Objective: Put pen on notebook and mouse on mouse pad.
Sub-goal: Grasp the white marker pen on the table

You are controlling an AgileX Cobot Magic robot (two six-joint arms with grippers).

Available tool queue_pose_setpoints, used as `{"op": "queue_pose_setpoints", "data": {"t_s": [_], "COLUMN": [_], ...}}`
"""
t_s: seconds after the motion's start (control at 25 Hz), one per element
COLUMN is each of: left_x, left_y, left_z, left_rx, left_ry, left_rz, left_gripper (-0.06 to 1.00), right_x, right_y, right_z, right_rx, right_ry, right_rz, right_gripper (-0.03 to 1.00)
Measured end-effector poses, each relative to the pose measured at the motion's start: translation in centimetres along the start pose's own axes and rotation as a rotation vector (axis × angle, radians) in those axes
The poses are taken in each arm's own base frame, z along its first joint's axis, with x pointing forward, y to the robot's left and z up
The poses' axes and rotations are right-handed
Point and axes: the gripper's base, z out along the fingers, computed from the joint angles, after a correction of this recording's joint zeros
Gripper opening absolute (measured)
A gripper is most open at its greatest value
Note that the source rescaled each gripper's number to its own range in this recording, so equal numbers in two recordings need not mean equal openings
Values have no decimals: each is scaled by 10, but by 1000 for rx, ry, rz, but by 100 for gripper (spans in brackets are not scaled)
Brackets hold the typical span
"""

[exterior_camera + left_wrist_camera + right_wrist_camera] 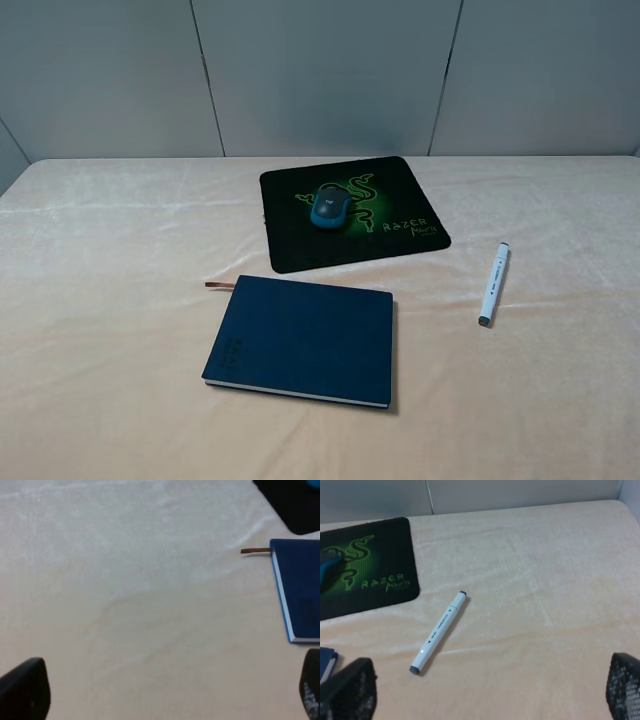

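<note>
Both hands are spread wide open and holding nothing. The right hand [485, 690] hangs over the table [560, 580] with the pen [439, 632] lying flat just ahead of it, a bit toward its left finger and touching neither one. The mouse pad [395, 535] is further out ahead and to its left, and the mouse [331, 206] is already sitting on it. The left hand [167, 695] has the notebook [300, 590] ahead and off to its right, closed, with the ribbon bookmark [255, 551] poking out. Pen and notebook are well apart.
</note>
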Motion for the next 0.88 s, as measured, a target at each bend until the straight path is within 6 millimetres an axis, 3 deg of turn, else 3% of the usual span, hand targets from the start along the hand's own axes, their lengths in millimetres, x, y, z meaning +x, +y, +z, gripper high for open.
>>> {"op": "queue_pose_setpoints", "data": {"t_s": [0.88], "left_x": [0], "left_y": [0], "left_z": [0], "left_rx": [-4], "left_ry": [0], "left_rz": [-1], "left_gripper": [100], "right_x": [0], "right_y": [0], "right_z": [0], "right_rx": [0], "right_ry": [0], "right_rz": [0], "right_gripper": [100]}}
